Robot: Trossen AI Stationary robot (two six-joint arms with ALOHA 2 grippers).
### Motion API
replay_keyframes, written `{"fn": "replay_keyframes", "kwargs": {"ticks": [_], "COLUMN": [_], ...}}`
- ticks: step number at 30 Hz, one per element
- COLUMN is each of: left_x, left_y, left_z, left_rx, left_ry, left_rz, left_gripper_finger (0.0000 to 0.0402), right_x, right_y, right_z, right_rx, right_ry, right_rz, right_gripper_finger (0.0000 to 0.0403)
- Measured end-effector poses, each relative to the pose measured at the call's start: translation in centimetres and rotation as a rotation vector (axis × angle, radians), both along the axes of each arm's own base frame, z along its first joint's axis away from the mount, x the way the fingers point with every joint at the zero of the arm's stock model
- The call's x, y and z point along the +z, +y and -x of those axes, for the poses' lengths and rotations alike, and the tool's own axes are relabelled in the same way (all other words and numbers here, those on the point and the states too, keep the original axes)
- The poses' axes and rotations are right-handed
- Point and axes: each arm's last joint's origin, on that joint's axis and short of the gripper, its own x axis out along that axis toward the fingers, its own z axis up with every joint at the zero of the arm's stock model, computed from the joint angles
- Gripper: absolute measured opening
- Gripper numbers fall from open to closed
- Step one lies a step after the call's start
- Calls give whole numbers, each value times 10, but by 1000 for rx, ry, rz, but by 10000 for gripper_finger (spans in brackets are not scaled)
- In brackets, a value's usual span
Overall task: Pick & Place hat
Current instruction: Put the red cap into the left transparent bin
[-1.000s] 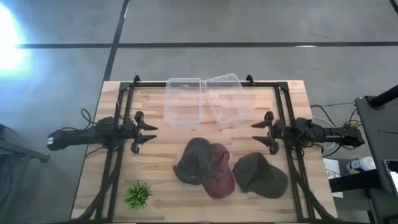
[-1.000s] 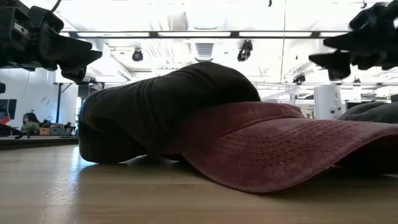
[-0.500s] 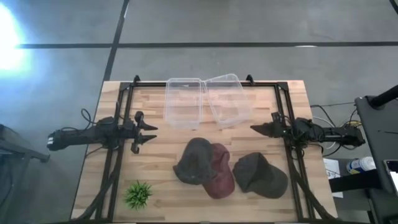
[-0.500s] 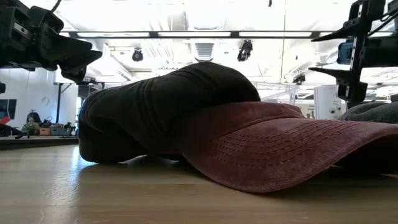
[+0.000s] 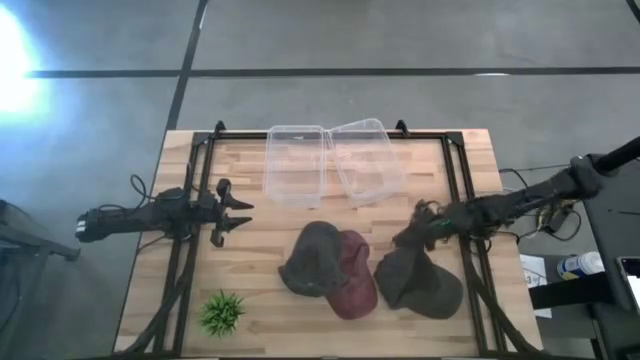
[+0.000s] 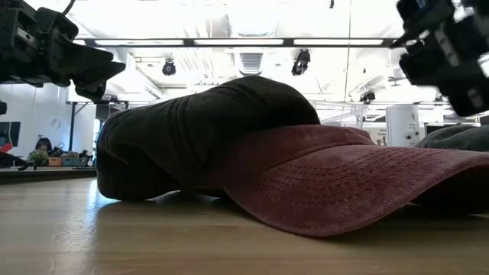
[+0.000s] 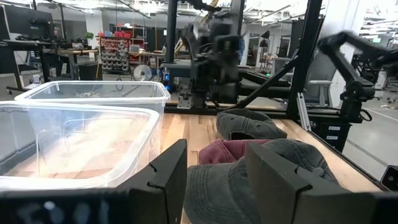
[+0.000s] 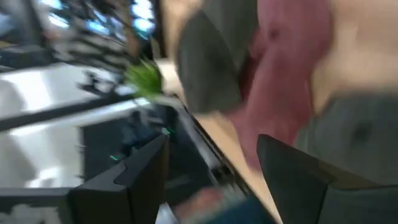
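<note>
Three caps lie crown-up on the wooden table: a dark grey one, whose edge rests on a red one, and a grey-green one to their right. My right gripper is open and hangs in the air over the far left edge of the grey-green cap; in the low view it stands above that cap. My left gripper waits open by the left rail, level, pointing at the dark grey cap.
Two clear plastic bins stand side by side at the far edge. A small green plant sits near the near left corner. Black rails run along both sides. Bare wood lies between the bins and the caps.
My right gripper has left the right rail, rolled about its axis, then swung toward the table's middle and near edge, tipping down over the grey-green cap. The caps have stayed in place.
</note>
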Motion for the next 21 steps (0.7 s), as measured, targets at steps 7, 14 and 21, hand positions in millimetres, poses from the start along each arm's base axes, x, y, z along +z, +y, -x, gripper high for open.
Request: {"fn": "replay_keyframes", "kwargs": {"ticks": [7,14,21], "left_x": [0,0,0], "left_y": [0,0,0], "left_z": [0,0,0], "left_rx": [0,0,0], "left_ry": [0,0,0], "left_rz": [0,0,0], "left_gripper_finger": [155,155,155], "right_x": [13,-14,-42], "right_y": [81,152,185], "right_z": [-50,-78,-117], "right_rx": [63,-186,-212], "right_ry": [315,401,443], "right_rz": [-38,-40,7], "right_gripper_finger": [243,247,251]}}
